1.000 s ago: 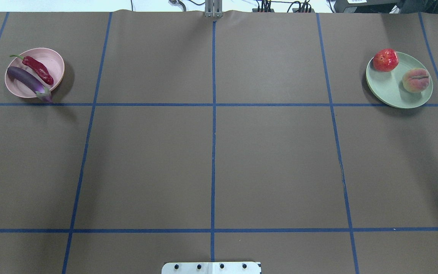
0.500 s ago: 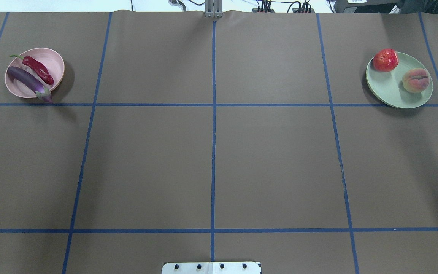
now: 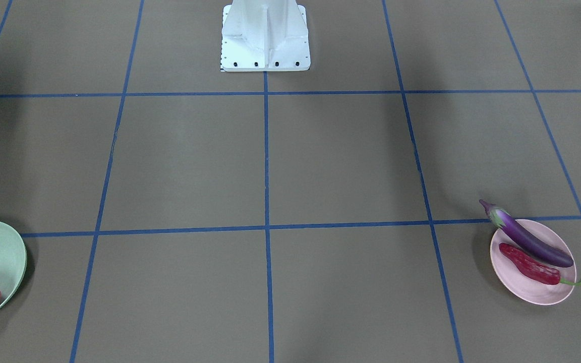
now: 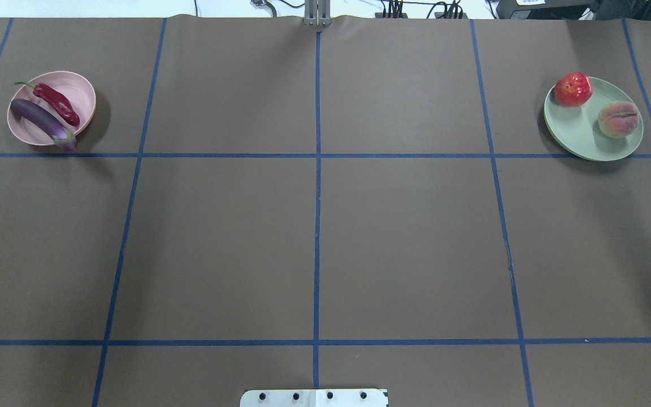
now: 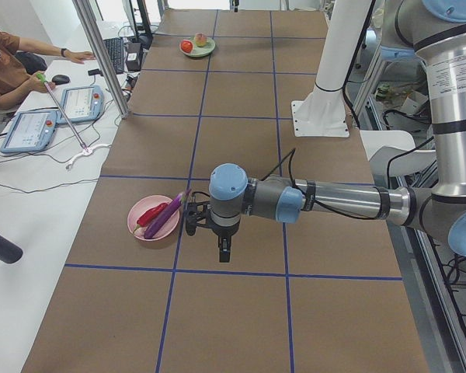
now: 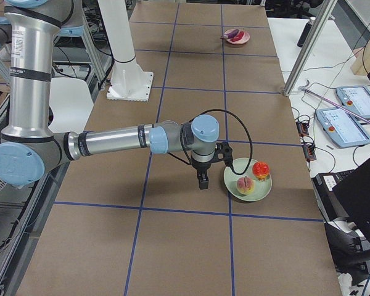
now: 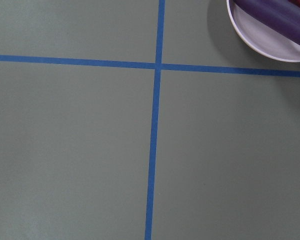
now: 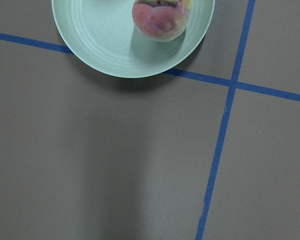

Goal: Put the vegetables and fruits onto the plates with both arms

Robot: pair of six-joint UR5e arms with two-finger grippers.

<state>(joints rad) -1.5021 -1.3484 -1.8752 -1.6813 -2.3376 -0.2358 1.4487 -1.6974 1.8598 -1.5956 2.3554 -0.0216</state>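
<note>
black left gripper (image 5: 224, 250): hung over the brown table (image 4: 404, 237), just beside the pale pink round plastic plate (image 4: 79, 90); whether released or clenched cannot be told. black right gripper (image 6: 201, 179): likewise, beside the pale green round plastic plate (image 4: 577, 135). glossy long purple eggplant (image 4: 40, 117), wrinkled red chili pepper (image 4: 57, 104): laid on pink, cap overhanging the rim. creased yellow-pink peach (image 4: 618, 119), round red pomegranate (image 4: 573, 89): laid on green. grouped by kind; sorting judged done.

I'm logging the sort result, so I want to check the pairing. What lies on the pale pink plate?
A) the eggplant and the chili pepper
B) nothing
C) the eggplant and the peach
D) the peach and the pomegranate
A: the eggplant and the chili pepper lie side by side on the pink plate, while the peach and the pomegranate sit on the green plate.
</note>
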